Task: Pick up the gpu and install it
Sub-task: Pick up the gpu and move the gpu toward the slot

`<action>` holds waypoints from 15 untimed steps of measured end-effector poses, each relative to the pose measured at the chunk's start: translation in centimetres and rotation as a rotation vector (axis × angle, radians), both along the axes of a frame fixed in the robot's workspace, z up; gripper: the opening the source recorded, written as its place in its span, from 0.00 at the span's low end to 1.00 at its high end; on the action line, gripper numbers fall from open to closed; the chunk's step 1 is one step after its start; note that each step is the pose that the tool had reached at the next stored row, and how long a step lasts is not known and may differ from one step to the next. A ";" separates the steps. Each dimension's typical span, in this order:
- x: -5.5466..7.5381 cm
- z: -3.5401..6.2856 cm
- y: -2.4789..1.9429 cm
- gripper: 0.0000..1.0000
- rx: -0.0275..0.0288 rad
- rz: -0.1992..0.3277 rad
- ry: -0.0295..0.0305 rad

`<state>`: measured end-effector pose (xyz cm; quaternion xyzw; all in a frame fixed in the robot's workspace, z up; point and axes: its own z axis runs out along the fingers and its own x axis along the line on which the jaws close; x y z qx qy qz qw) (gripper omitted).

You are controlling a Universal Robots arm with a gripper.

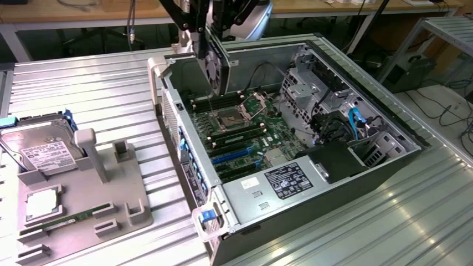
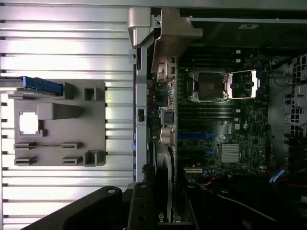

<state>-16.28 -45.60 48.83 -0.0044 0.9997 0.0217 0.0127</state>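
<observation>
Gpu [image 1: 216,64] thin, flat, black face showing, hanging edge-down over open case [image 1: 355,194], clamped in tool [image 1: 198,30].

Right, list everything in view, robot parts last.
computer case: one, black and silver, open, on the metal table
motherboard: one, green, inside the case
fixture: one, grey, at the exterior view's left of the case
hard drive: one, silver, standing in the fixture
RAM stick: one, green, lying on the fixture
gpu: one, black, hanging above the motherboard
tool: one, black, shut on the gpu
</observation>
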 end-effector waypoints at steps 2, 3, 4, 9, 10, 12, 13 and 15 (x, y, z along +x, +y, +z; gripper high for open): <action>0.3 0.00 0.00 0.27 0.0000 0.000 0.0000; 0.4 0.00 0.00 0.27 -0.0001 0.000 0.0001; 0.6 0.00 0.00 0.27 0.0000 0.000 0.0000; 1.3 -0.01 0.00 0.27 0.0000 0.000 0.0000; 1.4 -0.01 0.00 0.27 0.0000 0.000 0.0000; 1.7 -0.01 0.00 0.27 0.0001 0.000 0.0000; 1.8 -0.01 0.00 0.27 0.0000 0.000 -0.0001; 2.3 -0.01 0.00 0.27 0.0000 0.000 0.0000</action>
